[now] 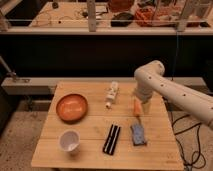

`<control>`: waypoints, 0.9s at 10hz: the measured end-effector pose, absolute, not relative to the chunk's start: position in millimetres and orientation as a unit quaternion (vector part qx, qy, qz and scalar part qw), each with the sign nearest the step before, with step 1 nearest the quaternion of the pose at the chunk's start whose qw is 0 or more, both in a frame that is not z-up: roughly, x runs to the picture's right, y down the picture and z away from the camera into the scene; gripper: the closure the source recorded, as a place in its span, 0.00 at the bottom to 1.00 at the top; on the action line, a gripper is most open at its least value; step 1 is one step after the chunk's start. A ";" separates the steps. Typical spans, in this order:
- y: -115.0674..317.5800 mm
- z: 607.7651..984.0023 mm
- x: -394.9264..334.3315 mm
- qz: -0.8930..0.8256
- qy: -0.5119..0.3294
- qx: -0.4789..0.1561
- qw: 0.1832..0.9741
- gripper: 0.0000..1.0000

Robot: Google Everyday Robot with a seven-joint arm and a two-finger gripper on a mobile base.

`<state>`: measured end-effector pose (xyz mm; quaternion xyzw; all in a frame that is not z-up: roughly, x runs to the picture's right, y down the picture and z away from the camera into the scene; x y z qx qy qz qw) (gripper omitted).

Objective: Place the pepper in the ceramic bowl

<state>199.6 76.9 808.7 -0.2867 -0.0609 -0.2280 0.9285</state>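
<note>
Task is early, nothing delivered yet. The pepper (136, 106) (small orange thing, partly covered by the wrist) sits at the right side of the table (90, 131), below the gripper (141, 106). The gripper is still well above the table over that spot, at the end of the white arm (165, 87) that reaches in from the right. Can't tell whether the claw is open, closed, or already clamped on the pepper; can't tell either if the pepper rests on the wood or is lifted off it.

Left to do, as I judge it: secure the grasp if not secured, lift, carry across to the left, release over the bowl (71, 108).

Containers: the orange bowl is at the left side of the table, well apart from the pepper, and looks empty, bare inside. A white cup (69, 136) stands in front of the bowl near the front-left corner; nothing visible in it.

Other stuff between pepper and bowl: a white bottle (112, 94) lying on its side near the middle back, a black flat object (112, 139) at the middle front, and a blue-grey object (138, 135) just in front of the pepper.
</note>
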 end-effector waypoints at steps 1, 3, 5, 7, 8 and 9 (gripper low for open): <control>77.6 812.0 200.3 -0.226 -0.062 -0.287 0.929 0.20; 82.3 820.9 200.2 -0.222 -0.066 -0.285 0.930 0.20; 84.4 825.8 201.2 -0.223 -0.069 -0.283 0.930 0.20; 87.2 830.7 203.4 -0.224 -0.072 -0.282 0.930 0.20; 88.7 832.8 204.0 -0.224 -0.074 -0.282 0.930 0.20; 90.5 834.9 205.5 -0.224 -0.075 -0.282 0.930 0.20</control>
